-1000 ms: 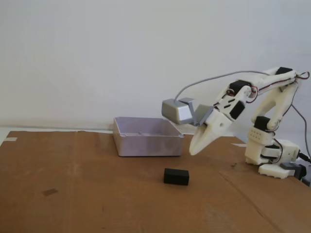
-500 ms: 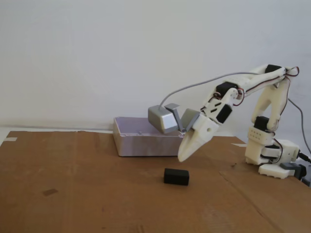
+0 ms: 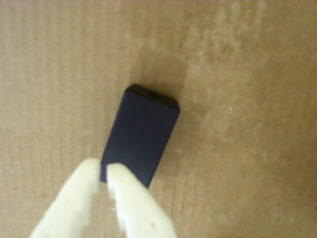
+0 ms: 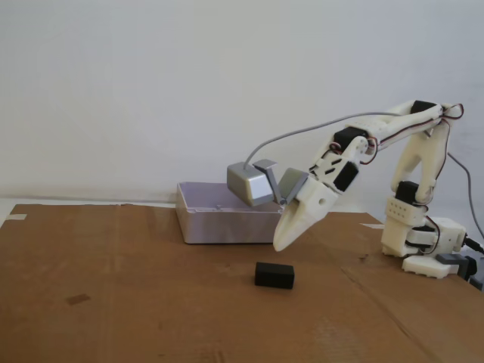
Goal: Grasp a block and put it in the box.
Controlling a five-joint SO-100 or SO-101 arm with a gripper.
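A small black rectangular block [image 4: 274, 275] lies flat on the brown cardboard [image 4: 136, 302], in front of the box. In the wrist view the block [image 3: 141, 134] sits just beyond my fingertips. My gripper [image 4: 279, 245] hangs above the block, pointing down at it, clear of it. In the wrist view my gripper [image 3: 102, 171] comes in from the bottom edge with the two cream fingers close together and nothing between them. The pale lavender box [image 4: 219, 212] stands behind, at the back of the cardboard.
The arm's white base [image 4: 423, 242] stands at the right edge of the cardboard. A grey camera [image 4: 249, 184] rides on the wrist, in front of the box. A white wall is behind. A small dark mark [image 4: 77, 299] lies on the cardboard at left.
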